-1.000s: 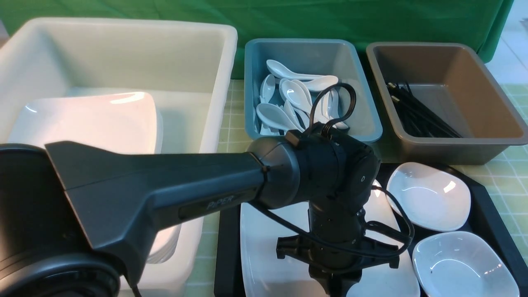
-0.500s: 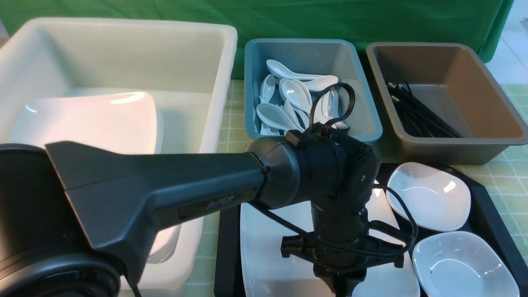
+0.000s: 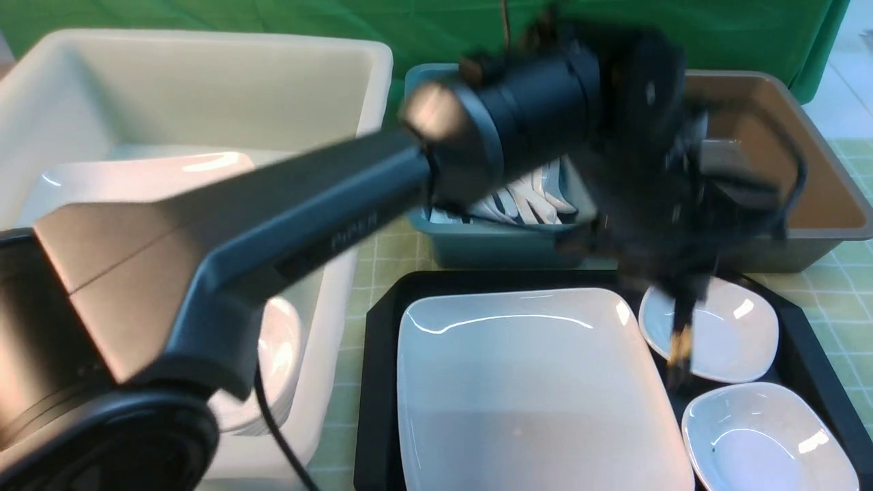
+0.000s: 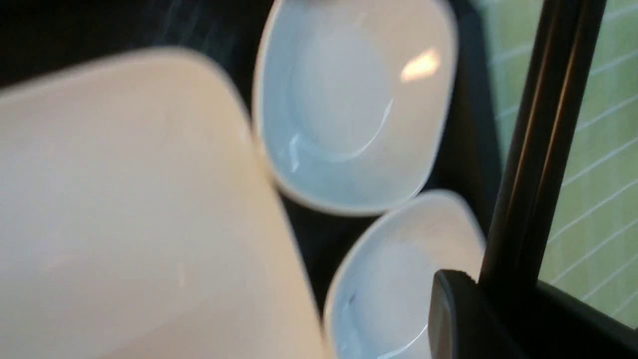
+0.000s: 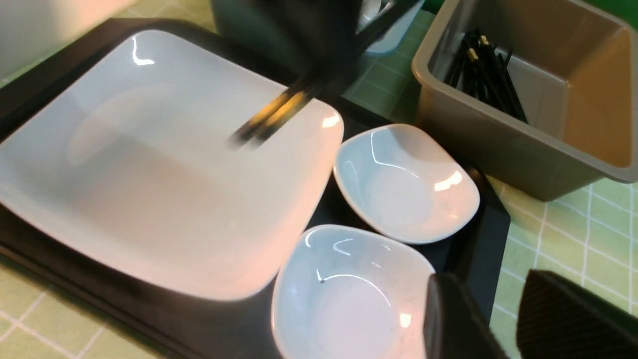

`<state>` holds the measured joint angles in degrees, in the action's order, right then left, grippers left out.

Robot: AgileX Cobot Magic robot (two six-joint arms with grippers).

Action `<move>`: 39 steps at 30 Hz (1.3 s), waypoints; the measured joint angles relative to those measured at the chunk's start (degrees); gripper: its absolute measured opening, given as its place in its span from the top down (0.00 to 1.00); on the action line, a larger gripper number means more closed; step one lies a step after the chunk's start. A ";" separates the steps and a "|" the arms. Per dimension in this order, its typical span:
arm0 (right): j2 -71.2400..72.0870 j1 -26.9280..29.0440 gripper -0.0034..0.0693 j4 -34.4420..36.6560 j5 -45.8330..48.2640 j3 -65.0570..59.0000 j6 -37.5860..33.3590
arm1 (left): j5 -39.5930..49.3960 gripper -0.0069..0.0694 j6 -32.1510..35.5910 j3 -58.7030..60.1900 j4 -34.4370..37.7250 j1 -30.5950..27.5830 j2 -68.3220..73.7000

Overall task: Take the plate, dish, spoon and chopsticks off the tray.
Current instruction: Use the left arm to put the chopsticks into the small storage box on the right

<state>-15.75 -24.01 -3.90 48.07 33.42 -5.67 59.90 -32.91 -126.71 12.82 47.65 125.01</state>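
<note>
The black tray (image 3: 378, 382) carries the large white plate (image 3: 532, 382) and two small white dishes (image 3: 723, 334) (image 3: 764, 440). My left gripper (image 4: 503, 299) is shut on the black chopsticks (image 4: 538, 149). It hangs blurred above the tray's far right (image 3: 672, 279), and the chopsticks (image 3: 681, 341) dangle over the far dish. My right gripper (image 5: 498, 319) is open and empty, held up short of the tray, outside the front view. I see no spoon on the tray.
A big white bin (image 3: 204, 102) with stacked plates stands at the left. Behind the tray are a blue bin (image 3: 505, 245) holding several white spoons and a grey-brown bin (image 5: 523, 124) holding black chopsticks. A green checked cloth covers the table.
My left arm has risen from low over the plate and swung up and right, lifting the chopsticks and uncovering the plate. The plate and dishes have not moved.
</note>
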 joint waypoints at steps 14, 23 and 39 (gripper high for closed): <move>0.00 0.00 0.68 0.00 -9.36 0.00 1.45 | -11.60 0.82 4.53 -34.76 13.48 -8.65 23.62; 0.00 0.00 0.68 0.00 -12.44 0.00 1.45 | -30.07 0.82 5.94 -35.17 13.73 -8.65 29.32; 0.00 0.00 0.65 0.00 -12.56 0.00 1.45 | -37.77 0.80 10.03 -35.12 12.46 -7.72 34.51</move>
<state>-15.75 -24.01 -3.90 35.51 33.42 -4.21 22.12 -22.88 -161.82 25.28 39.94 159.52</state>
